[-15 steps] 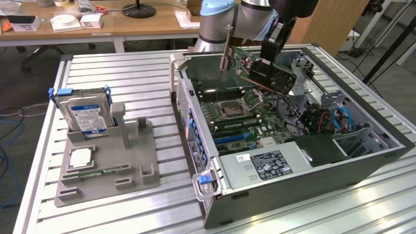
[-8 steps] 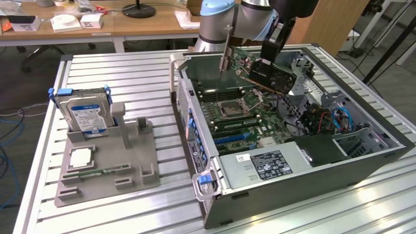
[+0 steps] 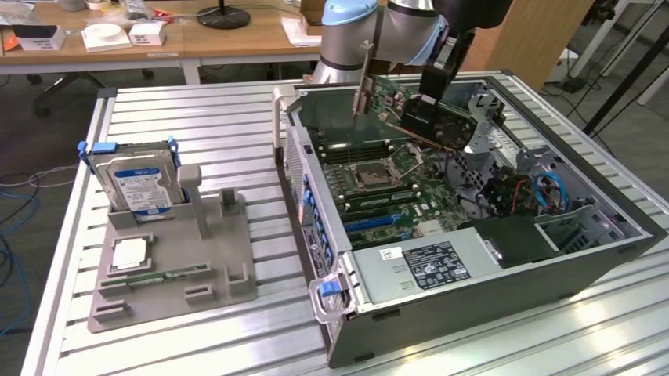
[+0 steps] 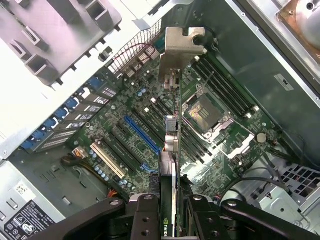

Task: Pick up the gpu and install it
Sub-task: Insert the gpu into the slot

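Gripper [image 4: 172,212], jaws clamped on the gpu [image 3: 413,110], holds the card tilted above the open computer case [image 3: 627,235] at the exterior view's upper centre. Light and stiff but fragile, the card looks best gripped on its cooler block. The motherboard [image 4: 145,107] slots below lie open, while the case walls and the cables [image 3: 544,192] to the right limit room.

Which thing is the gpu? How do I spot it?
Find the big open computer case on the slatted table. Over its motherboard, the gripper holds the gpu, tilted in the air. It is a green card with a black block and a silver bracket, unlike the blue-labelled hard drive standing in the grey holder outside the case.
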